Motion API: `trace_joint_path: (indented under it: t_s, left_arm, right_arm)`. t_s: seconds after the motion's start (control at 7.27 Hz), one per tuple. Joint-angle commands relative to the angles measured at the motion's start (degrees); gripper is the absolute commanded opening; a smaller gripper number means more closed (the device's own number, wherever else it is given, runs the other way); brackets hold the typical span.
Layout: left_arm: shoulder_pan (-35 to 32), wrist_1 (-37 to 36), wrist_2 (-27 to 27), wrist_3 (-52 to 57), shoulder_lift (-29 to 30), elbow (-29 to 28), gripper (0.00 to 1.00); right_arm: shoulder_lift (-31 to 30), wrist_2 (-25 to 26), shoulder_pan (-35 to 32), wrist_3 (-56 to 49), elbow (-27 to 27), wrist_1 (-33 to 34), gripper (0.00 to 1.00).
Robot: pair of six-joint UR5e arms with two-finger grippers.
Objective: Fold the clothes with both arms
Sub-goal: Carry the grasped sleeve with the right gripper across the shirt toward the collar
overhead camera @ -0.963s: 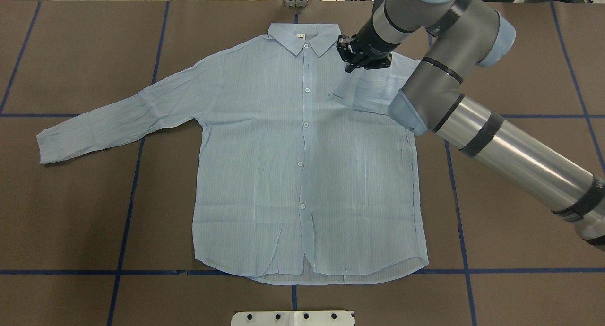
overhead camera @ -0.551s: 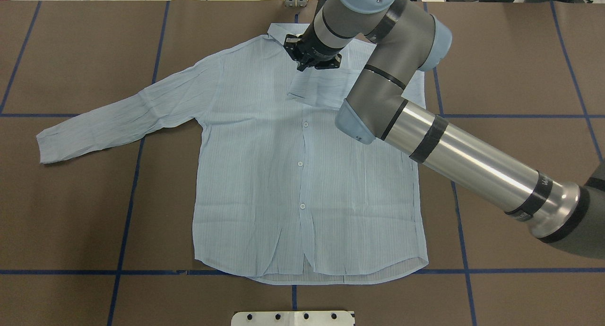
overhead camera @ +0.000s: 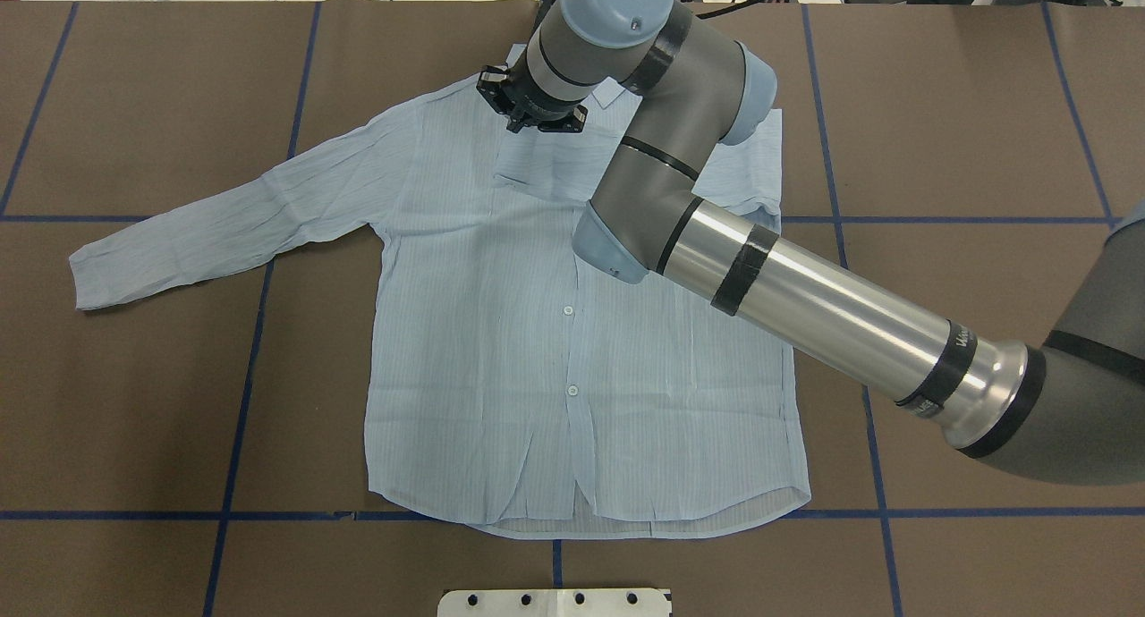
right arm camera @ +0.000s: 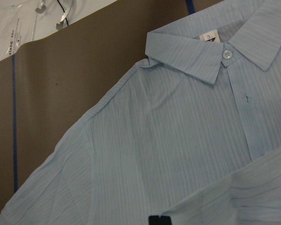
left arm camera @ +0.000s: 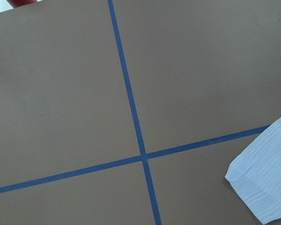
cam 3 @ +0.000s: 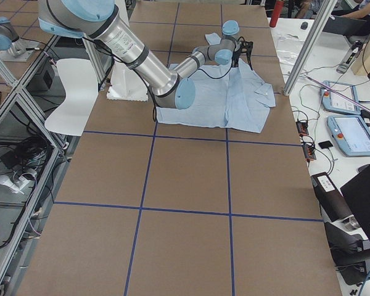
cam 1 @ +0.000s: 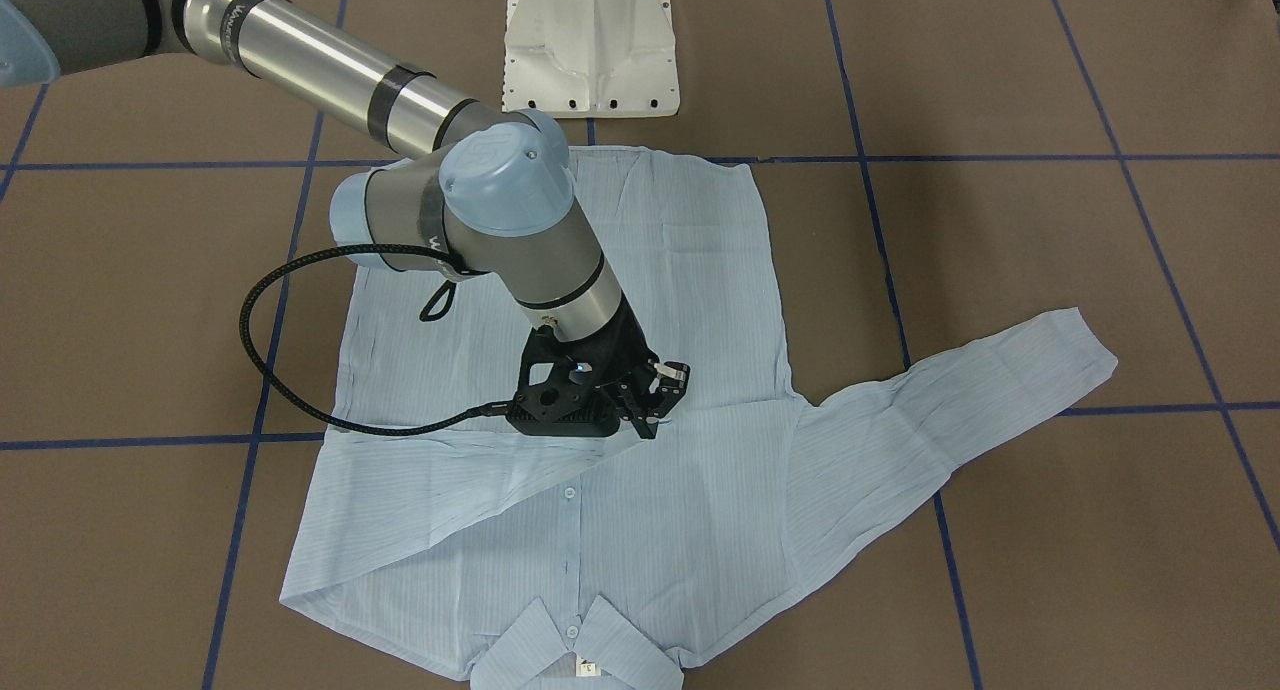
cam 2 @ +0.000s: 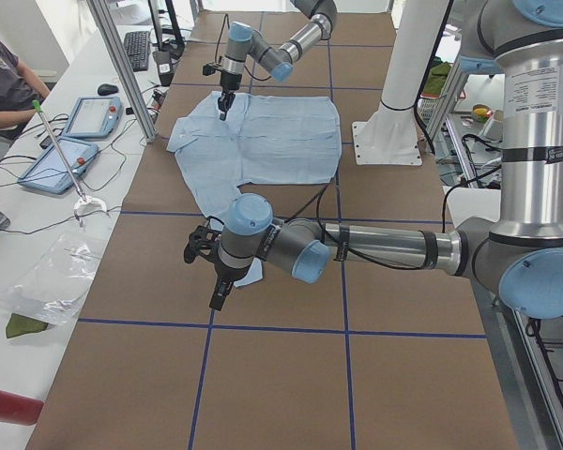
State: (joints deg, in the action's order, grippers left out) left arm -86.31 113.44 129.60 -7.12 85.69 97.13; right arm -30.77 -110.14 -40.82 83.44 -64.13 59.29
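The pale-blue striped shirt (overhead camera: 501,331) lies flat and buttoned on the brown table, collar (cam 1: 575,650) at the far side from the robot. My right gripper (overhead camera: 521,121) is shut on the cuff end of the shirt's right sleeve (overhead camera: 546,165) and holds it just above the chest, left of the collar. It also shows in the front view (cam 1: 655,415). The other sleeve (overhead camera: 224,223) lies spread out to the left. My left gripper (cam 2: 216,295) shows only in the exterior left view, high above the table near that sleeve's cuff (left arm camera: 267,187). I cannot tell whether it is open.
The white pedestal base (cam 1: 590,40) stands at the table's near edge. Blue tape lines (overhead camera: 241,376) grid the brown cover. A side table with tablets (cam 2: 84,117) and a seated operator runs along the far edge, behind aluminium posts (cam 2: 122,66).
The right gripper has carried the sleeve cuff leftward across the chest, from right of the collar to left of it. The rest of the shirt has not moved.
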Motion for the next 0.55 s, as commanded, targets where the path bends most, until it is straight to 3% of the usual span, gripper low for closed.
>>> trace_joint_path:
  t_s: [0.0,0.28,0.41]
  left_arm:
    - [0.0,0.0,0.0,-0.1,0.0,0.1,1.0]
    - [0.0,-0.1,1.3,-0.1,0.0,0.1,1.0]
    - [0.0,0.0,1.5,-0.1,0.0,0.1,1.0]
  right_arm:
    - [1.0,0.4,0.2,0.1,1.1,-0.1,0.0]
    - [1.0,1.1,0.6,0.1,1.3,-0.1,0.0]
    - [1.1,2.4,1.1,0.1,1.3,-0.1,0.21]
